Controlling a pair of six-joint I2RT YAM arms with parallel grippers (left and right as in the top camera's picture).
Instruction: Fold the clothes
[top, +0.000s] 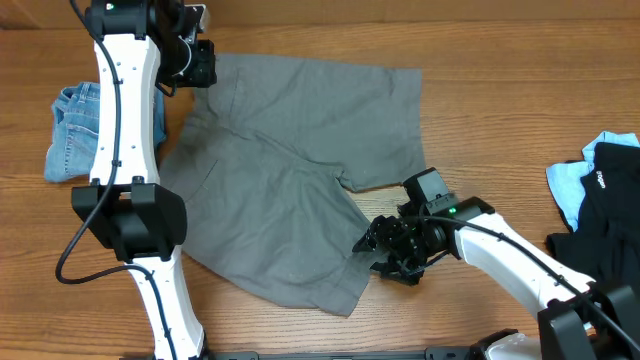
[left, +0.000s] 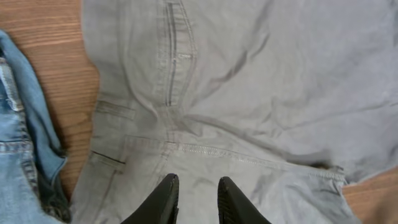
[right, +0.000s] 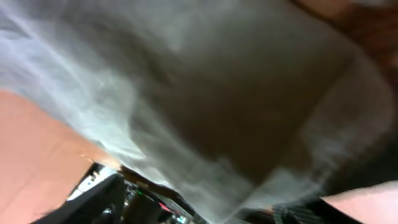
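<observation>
Overhead view: a wood-grain counter (top: 480, 120) fills the frame, and no room shows beyond it. A crumpled pair of blue denim shorts (top: 70, 135) lies at the 9 o'clock edge. A black garment (top: 610, 220) and a light-blue garment (top: 570, 185) are heaped together at 3 o'clock.

The left arm (top: 125, 110), white with black joints, reaches from 7 o'clock up to 11 o'clock. There the left end effector (top: 195, 62) hangs over the top corner of the grey shorts (top: 290, 170). In the left wrist view its two black fingers (left: 165, 199) stand slightly apart above the cloth, with nothing between them.

The right arm (top: 510, 255) comes in from 5 o'clock. The right end effector (top: 385, 250) sits at the hem of the nearer leg, its jaws spread wide. The right wrist view is blurred, with grey cloth close to the lens. I cannot tell whether the fingers touch the cloth.

The grey shorts lie spread open and flat across the centre of the counter. One leg points to 1 o'clock and the other to 6 o'clock. The fabric is plain and soft, with shallow wrinkles. The left wrist view shows a stitched fly seam, a pocket edge and a hemmed border.
</observation>
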